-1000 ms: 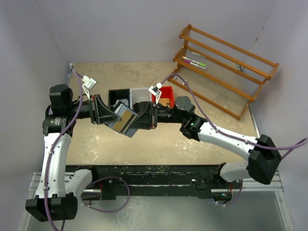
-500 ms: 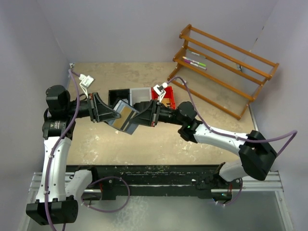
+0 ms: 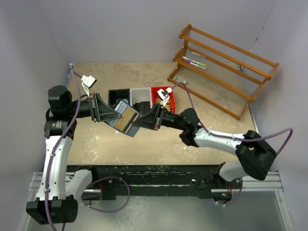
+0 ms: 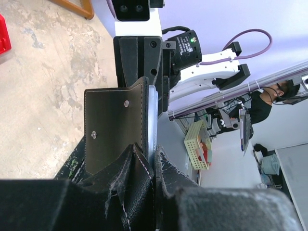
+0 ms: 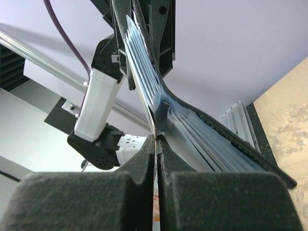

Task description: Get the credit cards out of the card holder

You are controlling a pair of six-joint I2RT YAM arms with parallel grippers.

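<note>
The left gripper point(image 3: 114, 117) pinches the card holder point(image 4: 113, 130) between its jaws and holds it in the air above the bench point(image 3: 125, 77). Clear bluish plastic sleeves fan out of the card holder's open side. The right gripper point(image 5: 157, 139) has its jaws pressed together on the edge of one card.

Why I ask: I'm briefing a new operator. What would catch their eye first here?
In mid-air over the table, the left hand holds the card holder while the right hand pinches the edge of one card. A wooden rack sits at the far right.
</note>
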